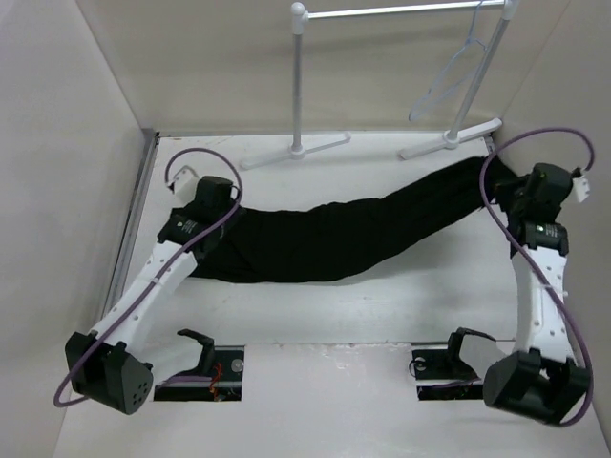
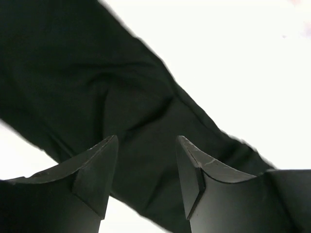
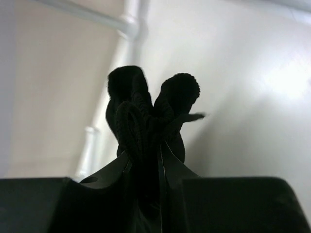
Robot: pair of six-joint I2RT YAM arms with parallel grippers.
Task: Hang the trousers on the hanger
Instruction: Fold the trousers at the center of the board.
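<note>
The black trousers (image 1: 334,239) lie stretched across the table from lower left to upper right. My left gripper (image 1: 221,196) is part open, well above their left end; in the left wrist view its fingers (image 2: 97,170) straddle the dark cloth (image 2: 97,82). My right gripper (image 1: 520,196) is shut on the trousers' right end, and bunched black fabric (image 3: 146,111) sticks out above the closed jaws. The pale hanger (image 1: 458,72) hangs from the rack rail at the back right, apart from both grippers.
The white rack (image 1: 299,76) stands at the back with T-shaped feet (image 1: 296,150) on the table; its pole and feet show in the right wrist view (image 3: 129,22). Beige walls close in left, right and behind. Two cutouts with arm mounts (image 1: 200,367) sit at the near edge.
</note>
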